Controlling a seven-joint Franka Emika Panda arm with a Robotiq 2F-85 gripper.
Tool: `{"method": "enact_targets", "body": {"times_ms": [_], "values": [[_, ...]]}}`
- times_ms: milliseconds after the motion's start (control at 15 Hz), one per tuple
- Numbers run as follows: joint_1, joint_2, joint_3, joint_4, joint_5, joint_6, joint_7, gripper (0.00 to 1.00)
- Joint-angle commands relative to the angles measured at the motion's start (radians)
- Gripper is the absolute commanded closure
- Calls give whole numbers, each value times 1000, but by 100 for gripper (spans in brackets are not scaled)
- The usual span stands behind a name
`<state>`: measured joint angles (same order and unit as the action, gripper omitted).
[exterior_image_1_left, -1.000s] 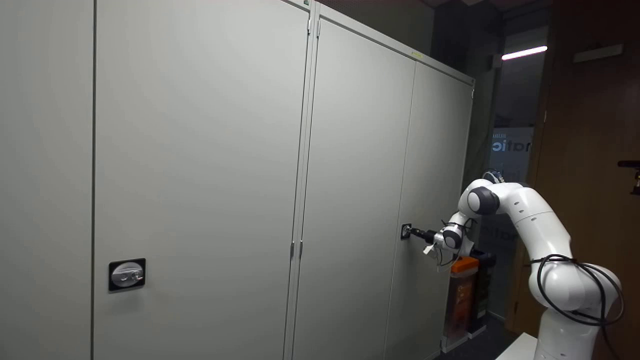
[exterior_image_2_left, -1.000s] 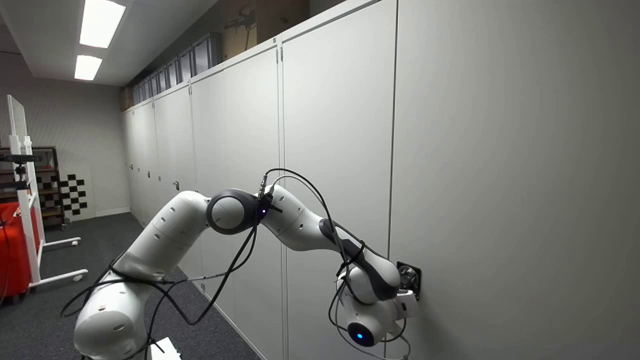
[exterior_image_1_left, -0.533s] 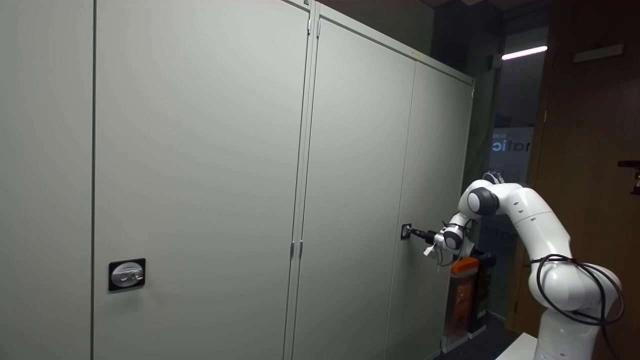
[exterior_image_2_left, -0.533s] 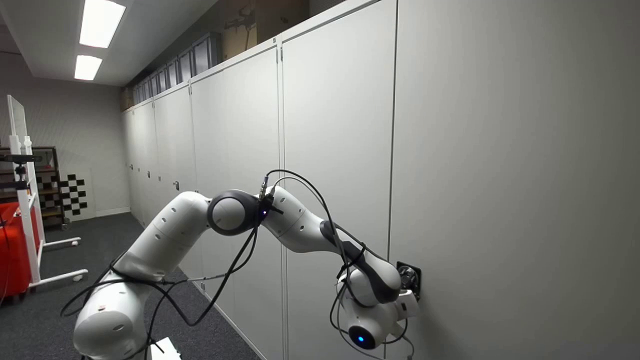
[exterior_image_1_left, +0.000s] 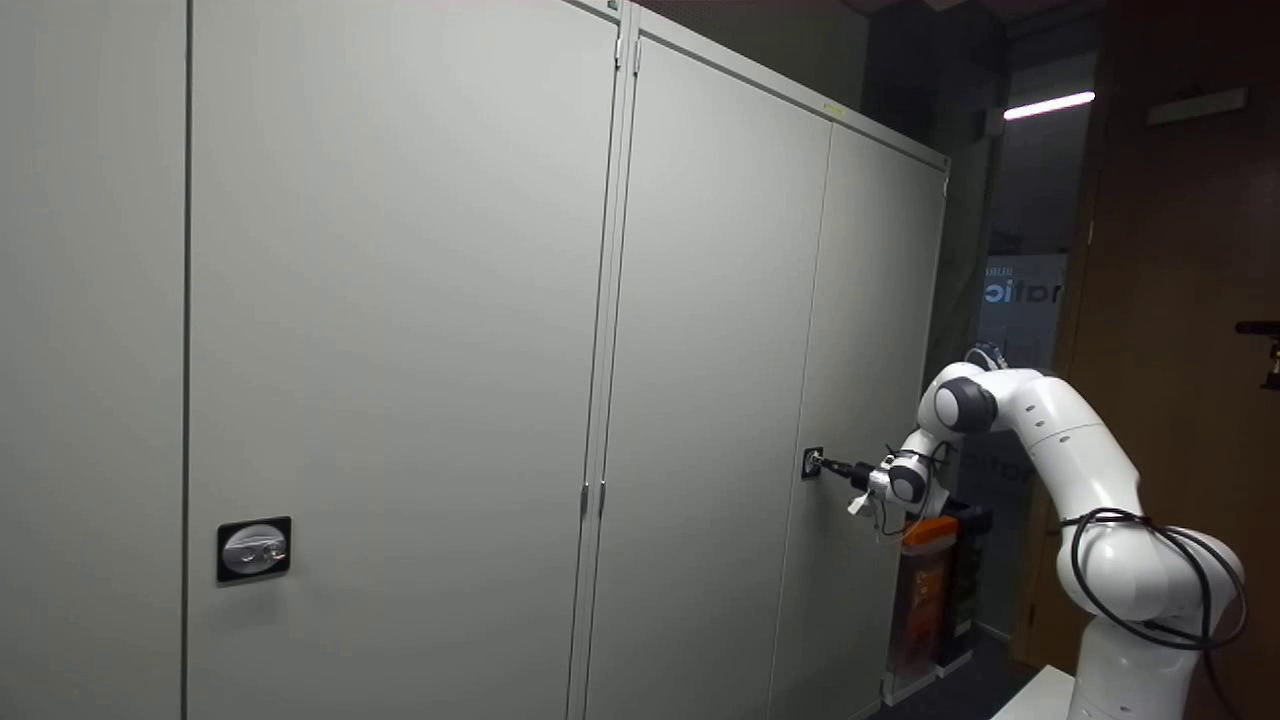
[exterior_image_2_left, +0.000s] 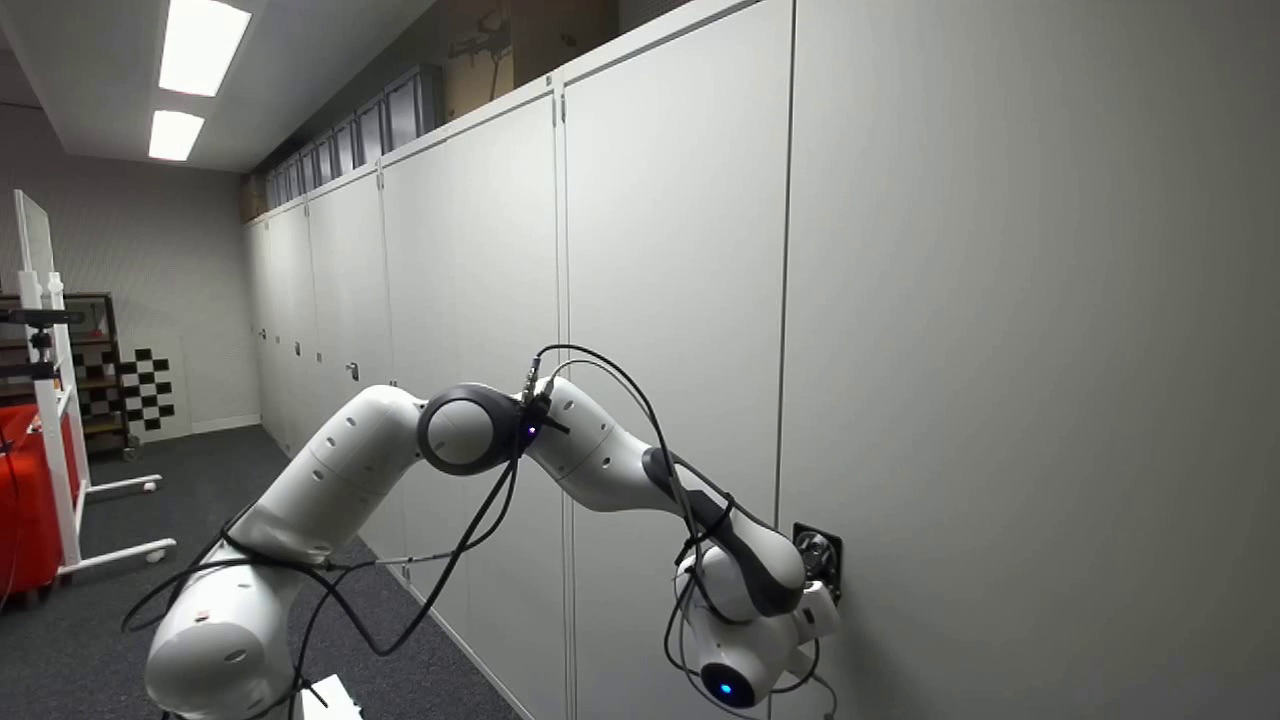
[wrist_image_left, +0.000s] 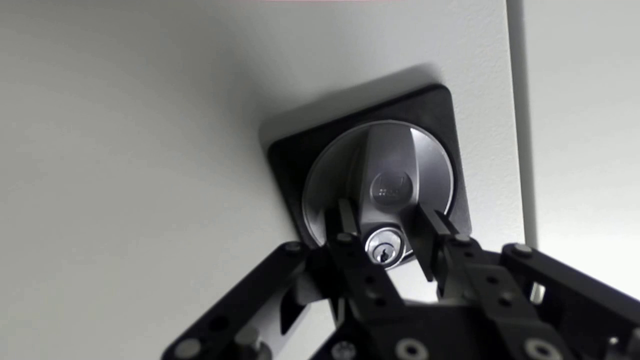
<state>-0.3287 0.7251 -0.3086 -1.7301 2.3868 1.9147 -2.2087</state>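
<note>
Hand straddles the silver cabinet handle; it is clamped.

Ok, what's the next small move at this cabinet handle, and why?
Probably keep turning the handle with the fingers closed on it: in the wrist view they stand on either side of the handle's raised bar, near the key lock, and hold the bar.

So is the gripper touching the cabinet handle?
Yes: in the wrist view, the gripper straddles the cabinet handle, with its fingers closed on it.
</note>
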Motion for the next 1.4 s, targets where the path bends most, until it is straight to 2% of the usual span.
{"method": "enact_targets", "body": {"times_ms": [0, 1333], "values": [[-31, 44, 3, 117, 62, -19, -34, 92], [-32, 35, -2, 112, 40, -44, -198, 92]]}}
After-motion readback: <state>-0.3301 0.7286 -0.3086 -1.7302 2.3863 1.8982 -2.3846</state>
